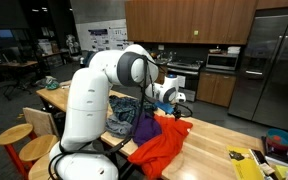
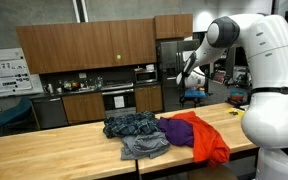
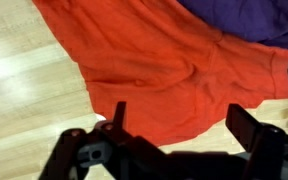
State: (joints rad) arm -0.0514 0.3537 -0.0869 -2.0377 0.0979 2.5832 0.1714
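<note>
Two spread fingers of the gripper (image 3: 179, 125) hung empty at the frame's bottom, over the orange cloth (image 3: 174, 70) filling the centre; a purple cloth (image 3: 249, 18) lay upper right.

support: light wooden table (image 2: 44, 155) | lying on it: orange garment (image 2: 206, 138), crumpled, reaching the table edge | touching it: purple cloth (image 2: 177, 128) | just beside: dark plaid shirt (image 2: 132, 124), grey denim piece (image 2: 144, 147) in front | well apart: yellow object (image 1: 242, 156)
</note>
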